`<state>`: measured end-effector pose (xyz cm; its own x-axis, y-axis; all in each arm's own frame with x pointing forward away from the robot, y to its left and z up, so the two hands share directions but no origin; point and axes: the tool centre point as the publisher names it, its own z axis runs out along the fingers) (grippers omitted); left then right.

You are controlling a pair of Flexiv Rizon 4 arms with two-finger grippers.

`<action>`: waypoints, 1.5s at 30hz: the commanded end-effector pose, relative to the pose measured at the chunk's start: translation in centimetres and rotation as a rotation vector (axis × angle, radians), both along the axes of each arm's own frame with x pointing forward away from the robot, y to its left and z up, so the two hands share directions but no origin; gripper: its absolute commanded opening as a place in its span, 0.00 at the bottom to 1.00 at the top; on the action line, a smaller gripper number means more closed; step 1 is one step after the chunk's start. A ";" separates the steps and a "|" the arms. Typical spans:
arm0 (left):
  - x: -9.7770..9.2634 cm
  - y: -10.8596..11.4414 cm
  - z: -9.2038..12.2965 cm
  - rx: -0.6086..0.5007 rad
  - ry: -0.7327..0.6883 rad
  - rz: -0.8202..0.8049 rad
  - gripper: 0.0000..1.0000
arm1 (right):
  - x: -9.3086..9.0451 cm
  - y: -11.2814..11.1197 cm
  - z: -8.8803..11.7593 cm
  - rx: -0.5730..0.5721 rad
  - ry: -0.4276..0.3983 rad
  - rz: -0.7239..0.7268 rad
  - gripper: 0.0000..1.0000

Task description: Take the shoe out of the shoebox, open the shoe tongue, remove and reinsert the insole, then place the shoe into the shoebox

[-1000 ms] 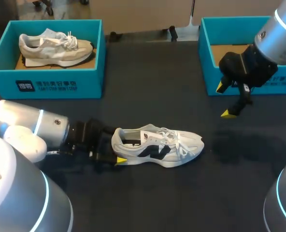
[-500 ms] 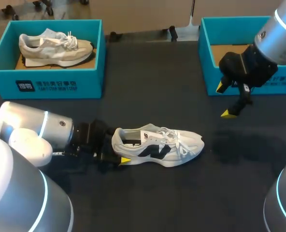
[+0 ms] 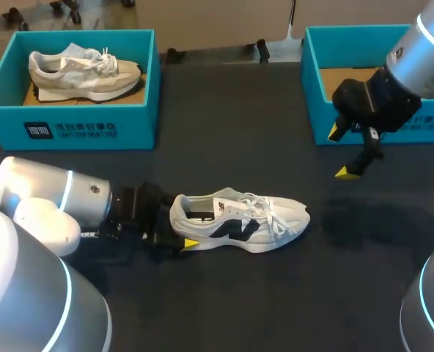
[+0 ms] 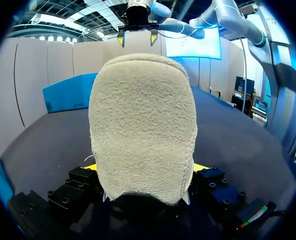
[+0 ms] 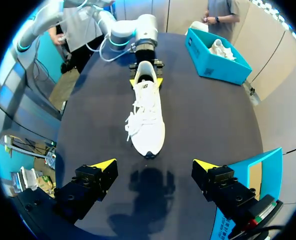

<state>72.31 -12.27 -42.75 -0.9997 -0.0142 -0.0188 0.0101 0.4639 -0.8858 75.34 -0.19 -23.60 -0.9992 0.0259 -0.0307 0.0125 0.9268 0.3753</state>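
While the left gripper (image 3: pixel 179 229) clamps the heel of the white shoe (image 3: pixel 239 220), which lies near-centre on the table (image 3: pixel 232 147) with its toe pointing right, the right gripper (image 3: pixel 341 153) hangs wide open and empty beside the far-right shoebox (image 3: pixel 314 88). Count: two shoes, two shoeboxes. The beige shoe (image 3: pixel 85 73) sits inside the far-left shoebox (image 3: pixel 85 121).

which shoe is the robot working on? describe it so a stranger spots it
On the dark table, look nearer the robot than the left teal shoebox. The white shoe lies on the bare tabletop, its heel in the left gripper. Unlike the beige shoe, it sits outside any box and has dark side markings.
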 end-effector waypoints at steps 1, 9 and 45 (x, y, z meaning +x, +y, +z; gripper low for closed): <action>-0.1 -0.4 -0.5 0.004 -0.001 0.003 0.00 | 0.0 0.0 -0.1 -0.003 -0.001 -0.001 1.00; -0.1 -0.4 -0.5 0.004 -0.001 0.003 0.00 | 0.0 0.0 -0.1 -0.003 -0.001 -0.001 1.00; -0.1 -0.4 -0.5 0.004 -0.001 0.003 0.00 | -1.4 18.9 -0.8 -0.140 0.027 -1.358 1.00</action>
